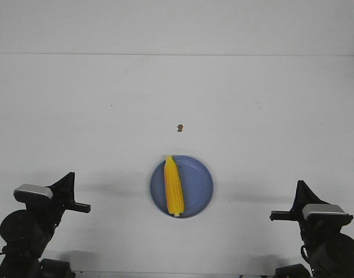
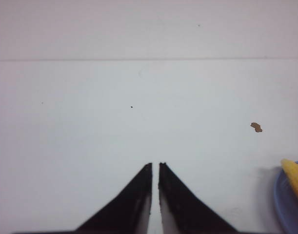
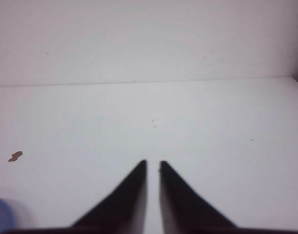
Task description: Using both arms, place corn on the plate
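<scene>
1. Centrally, a round, shallow blue plate (image 1: 201,184) on the white surface (image 1: 95,116) holds a bright yellow, tapered, kernel-rowed corn cob (image 1: 174,185), lying on its left half, tip pointing far.
2. Left hand (image 2: 155,165) and right hand (image 3: 153,162): pointed black fingers nearly together, holding nothing, well apart from the plate.
3. A small brown speck (image 1: 179,128) lies beyond the plate.

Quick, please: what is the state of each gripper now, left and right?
Left gripper: shut, holding nothing.
Right gripper: shut, holding nothing.
</scene>
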`<state>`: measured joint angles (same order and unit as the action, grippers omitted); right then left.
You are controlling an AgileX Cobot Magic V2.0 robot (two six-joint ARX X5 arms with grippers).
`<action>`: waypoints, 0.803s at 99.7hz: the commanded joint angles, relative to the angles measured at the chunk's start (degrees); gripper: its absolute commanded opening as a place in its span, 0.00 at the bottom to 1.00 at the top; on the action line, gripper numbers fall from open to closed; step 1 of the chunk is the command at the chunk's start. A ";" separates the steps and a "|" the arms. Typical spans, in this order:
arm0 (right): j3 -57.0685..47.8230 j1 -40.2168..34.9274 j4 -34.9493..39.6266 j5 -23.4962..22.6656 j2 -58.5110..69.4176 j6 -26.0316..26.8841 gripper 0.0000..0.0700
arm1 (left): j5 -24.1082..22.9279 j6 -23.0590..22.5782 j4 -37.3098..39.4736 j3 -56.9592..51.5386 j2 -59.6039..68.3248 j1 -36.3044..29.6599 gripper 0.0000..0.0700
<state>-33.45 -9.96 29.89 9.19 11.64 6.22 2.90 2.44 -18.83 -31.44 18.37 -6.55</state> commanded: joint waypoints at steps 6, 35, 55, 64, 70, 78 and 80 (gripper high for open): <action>-0.50 0.00 -0.66 0.11 0.02 -0.31 0.00 | -0.20 -0.35 0.94 -0.55 0.17 -0.07 0.01; -0.50 0.00 -0.68 0.07 0.02 -0.28 0.00 | -0.17 -0.22 0.90 -0.57 0.13 -0.07 0.02; -0.50 0.00 -0.68 0.00 0.02 -0.28 0.00 | -0.17 -0.22 0.90 -0.57 0.13 -0.07 0.02; -0.50 0.00 -0.68 -0.02 0.02 -0.28 0.00 | -0.17 -0.22 0.92 -0.57 0.13 -0.07 0.02; -0.50 0.00 -0.68 -0.02 0.02 -0.28 0.00 | -0.17 -0.22 0.90 -0.57 0.13 -0.07 0.02; -0.50 0.00 -0.68 -0.02 0.02 -0.28 0.00 | -0.17 -0.22 0.87 -0.57 0.13 -0.07 0.02; -0.50 0.00 -0.68 -0.02 0.02 -0.28 0.00 | -0.17 -0.22 0.85 -0.57 0.13 -0.07 0.02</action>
<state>-33.45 -9.96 29.89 9.17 11.64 6.24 2.92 2.46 -18.48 -31.44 18.37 -6.55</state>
